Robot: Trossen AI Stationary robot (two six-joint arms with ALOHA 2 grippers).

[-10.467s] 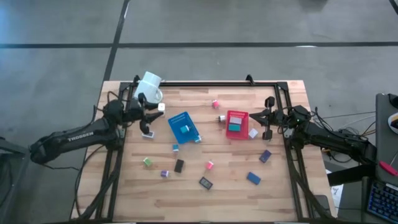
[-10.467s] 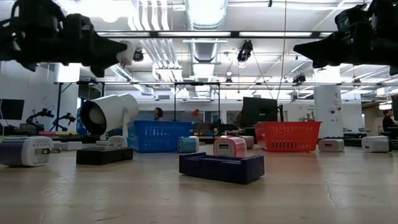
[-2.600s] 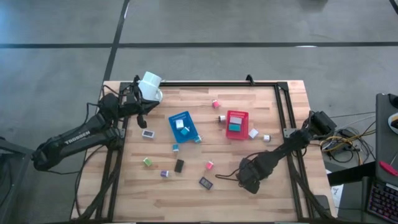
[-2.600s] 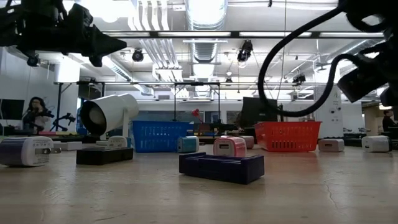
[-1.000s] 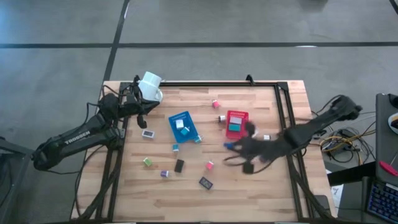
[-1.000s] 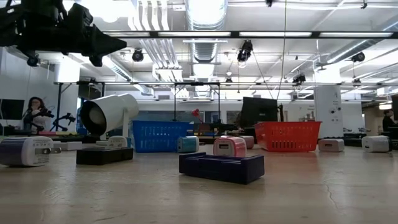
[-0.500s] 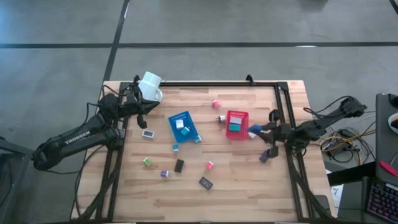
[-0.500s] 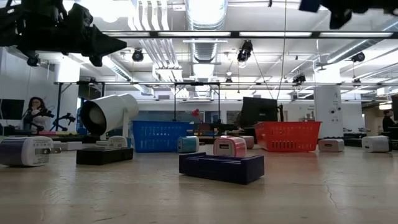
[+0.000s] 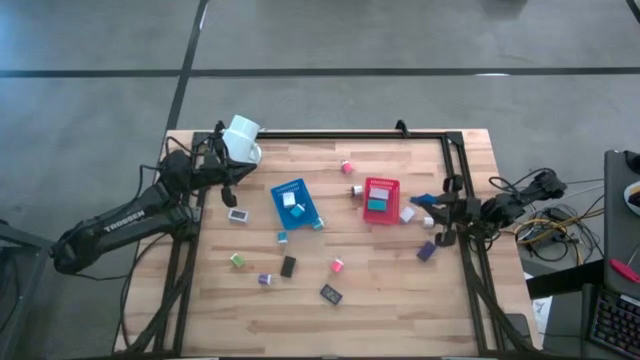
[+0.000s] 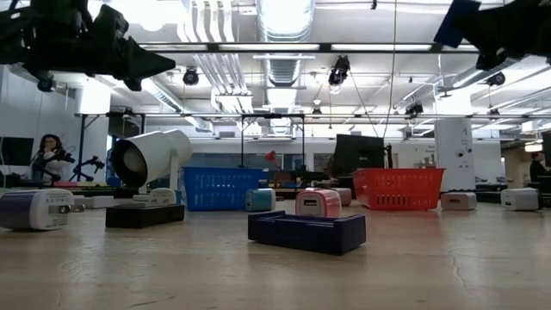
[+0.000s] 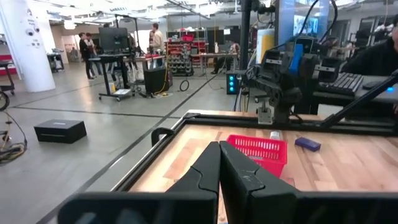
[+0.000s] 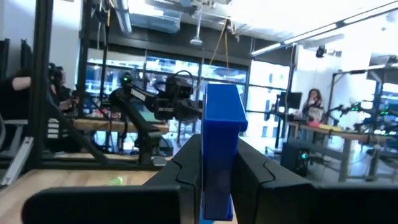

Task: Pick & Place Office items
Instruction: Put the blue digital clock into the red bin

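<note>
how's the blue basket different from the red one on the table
The blue basket lies turned at an angle, nearer the table's middle; the red basket sits squarer to the table edges, closer to the right gripper. Blue holds a white and a teal block; red holds a teal and a pale one. Both are small mesh-walled rectangles.

A white mug (image 9: 241, 138) lies tipped on its side at the far left corner of the wooden desk (image 9: 380, 300). Near the desk's middle sit two baskets, a blue basket (image 9: 297, 205) turned askew and a red basket (image 9: 380, 200) toward the right edge. A black frame (image 9: 340, 134) runs along the far edge.
</note>
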